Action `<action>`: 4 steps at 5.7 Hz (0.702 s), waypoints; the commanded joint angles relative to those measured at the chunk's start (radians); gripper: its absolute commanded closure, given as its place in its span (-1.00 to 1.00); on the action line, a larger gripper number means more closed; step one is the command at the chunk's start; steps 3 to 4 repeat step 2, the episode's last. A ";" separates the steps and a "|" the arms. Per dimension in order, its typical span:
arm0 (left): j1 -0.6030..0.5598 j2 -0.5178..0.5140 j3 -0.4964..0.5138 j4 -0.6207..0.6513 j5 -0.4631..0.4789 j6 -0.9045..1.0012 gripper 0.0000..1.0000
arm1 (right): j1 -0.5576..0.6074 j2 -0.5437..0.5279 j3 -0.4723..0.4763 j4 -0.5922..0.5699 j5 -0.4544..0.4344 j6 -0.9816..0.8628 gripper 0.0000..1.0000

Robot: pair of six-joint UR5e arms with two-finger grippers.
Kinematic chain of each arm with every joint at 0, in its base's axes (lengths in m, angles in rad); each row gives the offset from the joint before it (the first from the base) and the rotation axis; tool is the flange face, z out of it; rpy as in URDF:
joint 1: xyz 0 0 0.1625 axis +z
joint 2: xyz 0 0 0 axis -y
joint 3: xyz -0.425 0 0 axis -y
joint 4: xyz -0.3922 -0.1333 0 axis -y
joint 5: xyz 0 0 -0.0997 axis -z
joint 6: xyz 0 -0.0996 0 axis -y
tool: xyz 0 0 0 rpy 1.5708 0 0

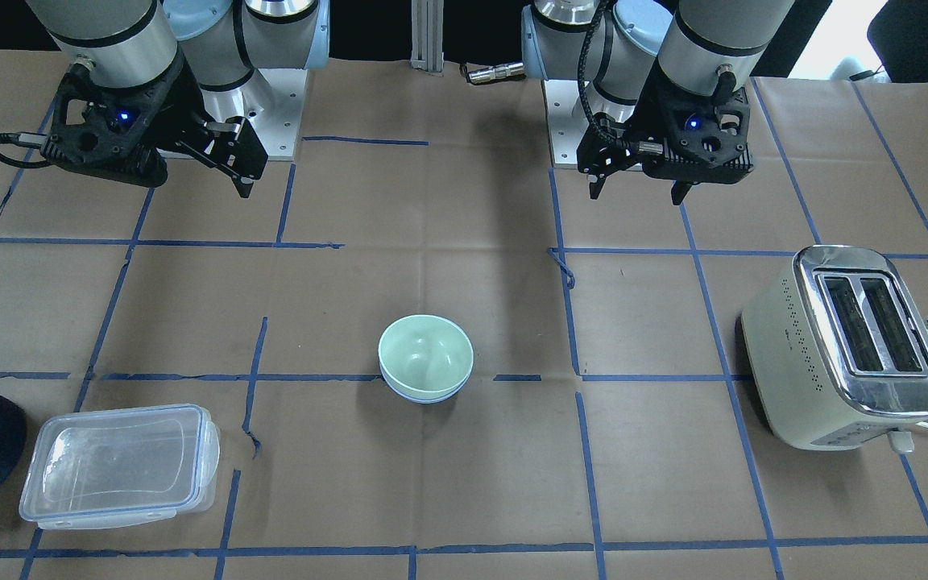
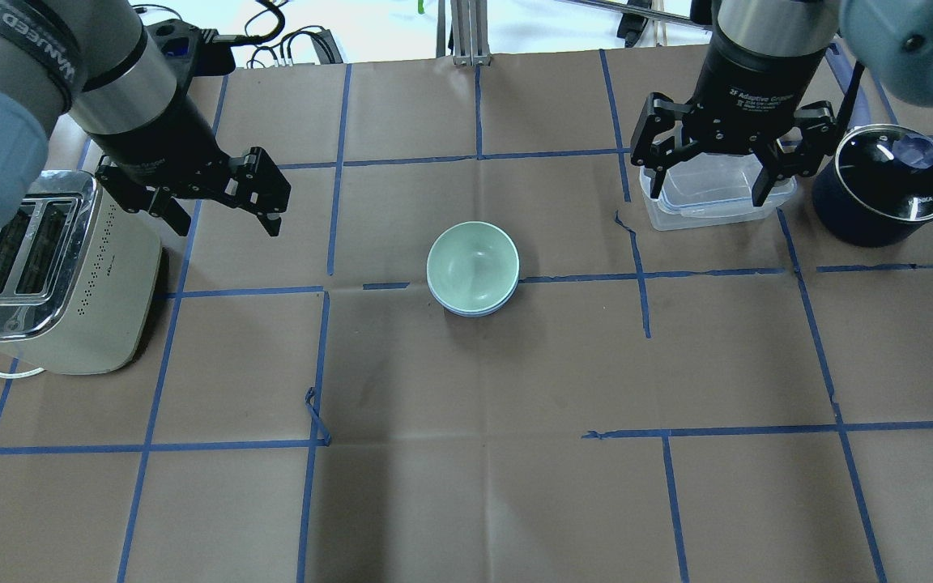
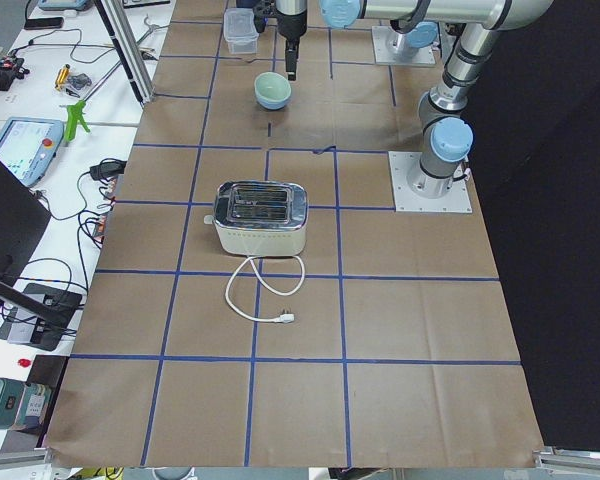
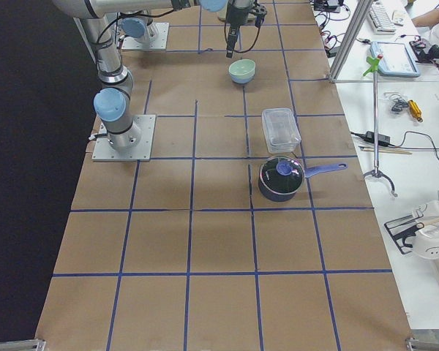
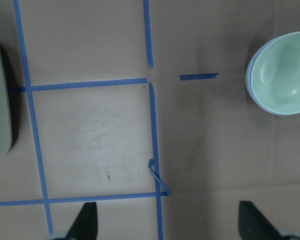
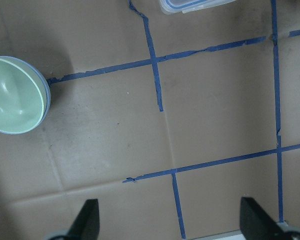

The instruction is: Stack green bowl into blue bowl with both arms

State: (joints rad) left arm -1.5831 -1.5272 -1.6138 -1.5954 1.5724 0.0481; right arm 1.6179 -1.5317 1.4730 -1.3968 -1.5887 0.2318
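Presently, the left pincer [image 2: 225,220] hangs spread and empty above the tabletop [image 2: 466,486]; the right pincer [image 2: 708,194] likewise. Between them, well apart from both, the green bowl [image 2: 473,261] sits nested upright inside the blue bowl [image 2: 473,312], mid-tabletop. The toaster [image 2: 61,283] stands at the left side, the clear container [image 2: 701,212] and dark pot [image 2: 879,194] at the right.
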 commanded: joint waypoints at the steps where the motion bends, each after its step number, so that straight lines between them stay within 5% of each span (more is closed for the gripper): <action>1: 0.000 0.010 0.000 0.000 0.005 0.001 -0.96 | -0.003 -0.001 0.001 0.001 0.001 -0.002 -1.00; 4: 0.000 0.010 0.000 0.005 0.006 0.001 -0.96 | -0.003 -0.001 0.001 0.001 0.000 -0.002 -1.00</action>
